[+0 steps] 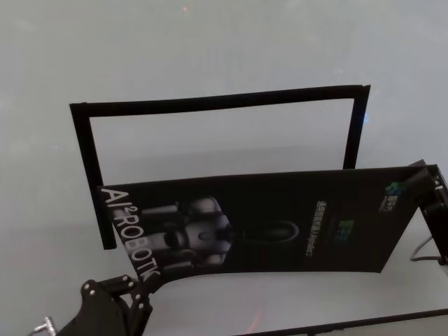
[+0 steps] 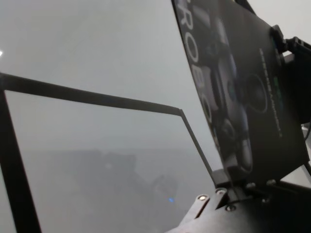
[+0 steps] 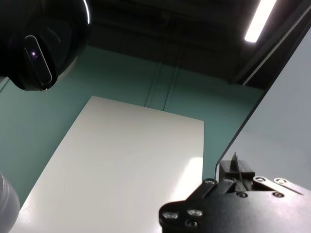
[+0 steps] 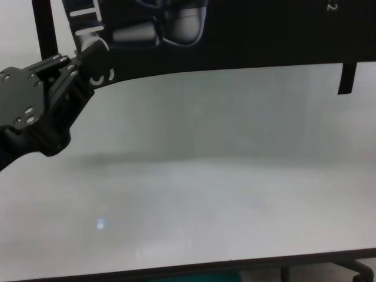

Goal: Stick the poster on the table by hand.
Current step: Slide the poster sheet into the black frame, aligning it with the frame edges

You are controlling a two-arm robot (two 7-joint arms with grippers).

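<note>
The poster (image 1: 280,224) is hanging above the table (image 1: 210,49), stretched between both arms, printed face up toward the head camera and sagging slightly along its near edge. The left gripper (image 1: 136,280) is pinching the poster's lower left corner beside the white lettering, its jaws clamped on the sheet. The right gripper (image 1: 423,183) is clenching the opposite upper right corner, the sheet's thin edge showing between its plates in the right wrist view. Beneath the poster, narrow black tape strips (image 1: 217,101) are lying on the table in a three-sided frame.
</note>
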